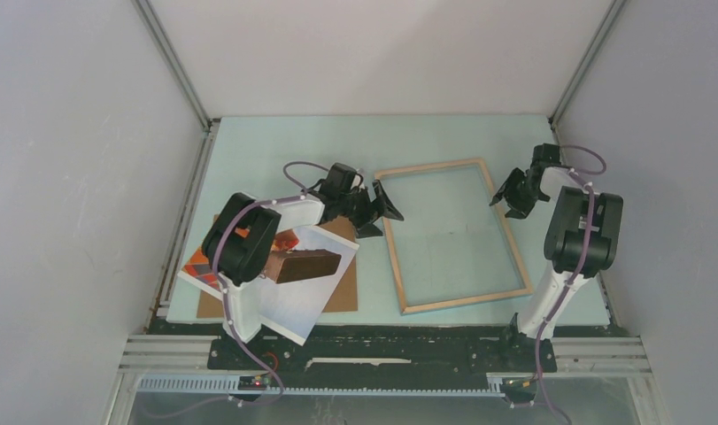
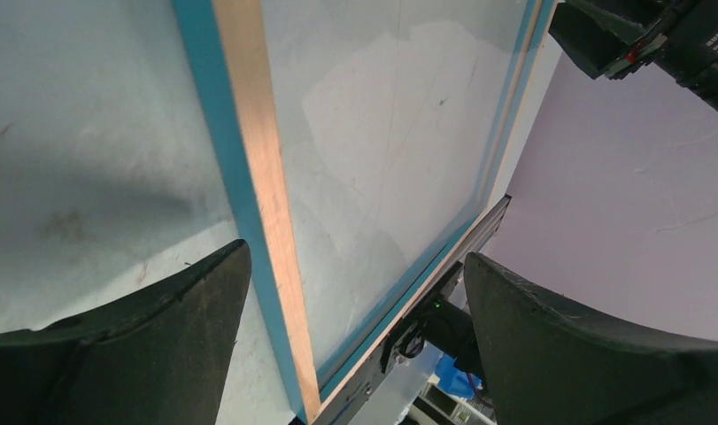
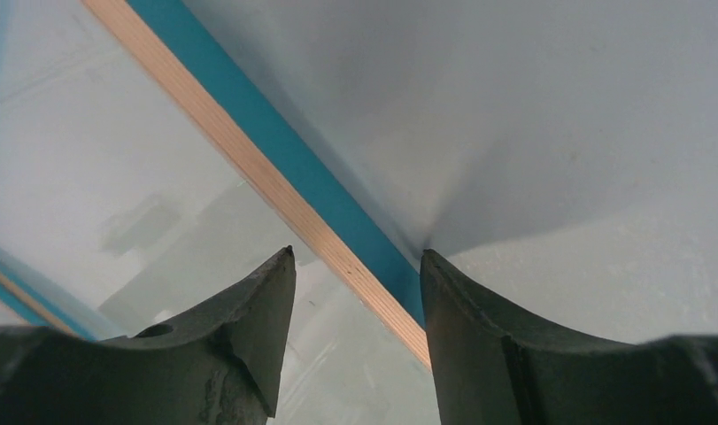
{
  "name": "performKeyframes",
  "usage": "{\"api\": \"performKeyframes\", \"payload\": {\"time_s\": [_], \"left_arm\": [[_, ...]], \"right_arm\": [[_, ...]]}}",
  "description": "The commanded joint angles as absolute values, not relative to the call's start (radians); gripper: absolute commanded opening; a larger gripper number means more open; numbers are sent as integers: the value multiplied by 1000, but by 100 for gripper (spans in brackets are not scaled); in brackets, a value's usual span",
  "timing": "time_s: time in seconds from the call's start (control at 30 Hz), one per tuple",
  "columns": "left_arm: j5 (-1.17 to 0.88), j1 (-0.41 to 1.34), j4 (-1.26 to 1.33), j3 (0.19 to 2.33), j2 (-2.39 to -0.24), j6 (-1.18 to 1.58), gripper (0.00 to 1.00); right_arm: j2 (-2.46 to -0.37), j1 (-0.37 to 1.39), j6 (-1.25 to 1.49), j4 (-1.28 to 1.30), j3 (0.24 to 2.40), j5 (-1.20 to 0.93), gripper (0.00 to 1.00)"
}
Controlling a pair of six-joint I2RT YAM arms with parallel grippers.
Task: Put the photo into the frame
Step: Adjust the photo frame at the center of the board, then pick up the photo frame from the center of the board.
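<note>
Left gripper [image 1: 383,215] and right gripper [image 1: 514,199], both open and empty, hover over opposite rails of the flat-lying blue-faced light-wood picture frame [image 1: 466,299], judged stiff yet light; the white-bordered balloon-print paper photo [image 1: 315,297], behind the left gripper, looks flimsy and is best pinched by an edge.

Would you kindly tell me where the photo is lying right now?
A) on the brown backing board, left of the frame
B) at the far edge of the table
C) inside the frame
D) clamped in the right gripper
A: the top view shows the photo resting on the brown backing board, to the left of the frame and apart from it.
</note>
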State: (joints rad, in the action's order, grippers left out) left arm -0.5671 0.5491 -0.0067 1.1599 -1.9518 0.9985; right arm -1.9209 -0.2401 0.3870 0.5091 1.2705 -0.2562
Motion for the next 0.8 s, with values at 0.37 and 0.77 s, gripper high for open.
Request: {"api": "performKeyframes", "payload": {"time_s": [0.37,0.77], "left_arm": [[-456,367,-241,968,-1505,735,97],[-474,280,-239,855,-1361,698,98]], "right_arm": [[-1682,190,421,726,1324,-19,64],[-1907,633,580,807,1533,-3,53]]}}
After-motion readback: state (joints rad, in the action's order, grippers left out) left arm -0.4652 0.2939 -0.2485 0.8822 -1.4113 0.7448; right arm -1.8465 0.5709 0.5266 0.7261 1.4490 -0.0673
